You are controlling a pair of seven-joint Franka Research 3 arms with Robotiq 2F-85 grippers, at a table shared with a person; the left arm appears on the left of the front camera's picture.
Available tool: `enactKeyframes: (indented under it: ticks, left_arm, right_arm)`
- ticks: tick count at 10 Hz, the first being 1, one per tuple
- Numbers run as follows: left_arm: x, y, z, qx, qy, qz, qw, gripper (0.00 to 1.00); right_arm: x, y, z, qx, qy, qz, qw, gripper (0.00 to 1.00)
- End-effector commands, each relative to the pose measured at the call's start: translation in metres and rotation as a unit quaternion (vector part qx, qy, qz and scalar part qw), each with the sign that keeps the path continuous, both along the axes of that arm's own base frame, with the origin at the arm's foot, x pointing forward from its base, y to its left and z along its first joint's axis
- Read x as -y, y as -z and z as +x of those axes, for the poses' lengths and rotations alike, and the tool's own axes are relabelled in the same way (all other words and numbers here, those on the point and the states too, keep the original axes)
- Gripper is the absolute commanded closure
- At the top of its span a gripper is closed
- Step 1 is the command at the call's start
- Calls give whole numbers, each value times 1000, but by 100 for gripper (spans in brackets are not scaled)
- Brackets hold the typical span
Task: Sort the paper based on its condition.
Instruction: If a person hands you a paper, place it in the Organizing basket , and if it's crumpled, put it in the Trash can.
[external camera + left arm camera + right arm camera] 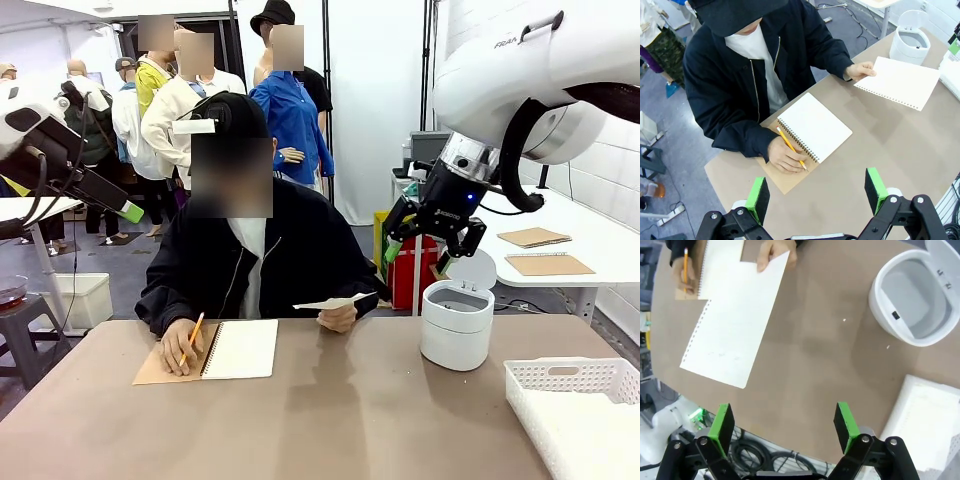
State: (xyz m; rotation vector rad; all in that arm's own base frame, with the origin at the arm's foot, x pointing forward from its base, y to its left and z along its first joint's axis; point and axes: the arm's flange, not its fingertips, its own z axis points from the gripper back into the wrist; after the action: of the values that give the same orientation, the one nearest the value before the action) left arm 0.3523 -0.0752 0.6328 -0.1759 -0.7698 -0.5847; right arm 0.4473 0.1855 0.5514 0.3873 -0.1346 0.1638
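My right fingers (pixel 782 426) are spread wide, gripping nothing, high above the brown counter (pixel 820 360); my left fingers (pixel 817 192) are spread and empty too, high up off to the left. The person's hand (pixel 860 70) holds the paper (pixel 897 82), a flat white sheet with a perforated edge, out over the counter beside the open notebook (pixel 815 127), near the open white bin (pixel 912 302).

Even, bright overhead lighting; soft diffuse shadows fall on the counter (pixel 330 420) beneath the person's arms. All views are sharp, without motion blur. Both wrist views show wide-angle bowing at the edges. White surfaces appear slightly overexposed.
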Motion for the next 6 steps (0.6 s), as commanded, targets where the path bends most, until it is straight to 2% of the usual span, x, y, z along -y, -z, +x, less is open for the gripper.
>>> enactKeyframes:
  ticks: [1,2,3,6]
  left_arm:
    - [-1,-1,0,3,-2,-1,1000,0]
    - [-1,-1,0,3,-2,-1,1000,0]
    - [-1,-1,0,3,-2,-1,1000,0]
    - [-1,-1,0,3,-2,-1,1000,0]
  right_arm:
    - [-12,7,4,-17,35,16,999,0]
    - [-17,26,14,-42,82,25,995,0]
    - [-20,35,17,-50,106,22,993,0]
    - [-25,58,17,-97,150,29,983,0]
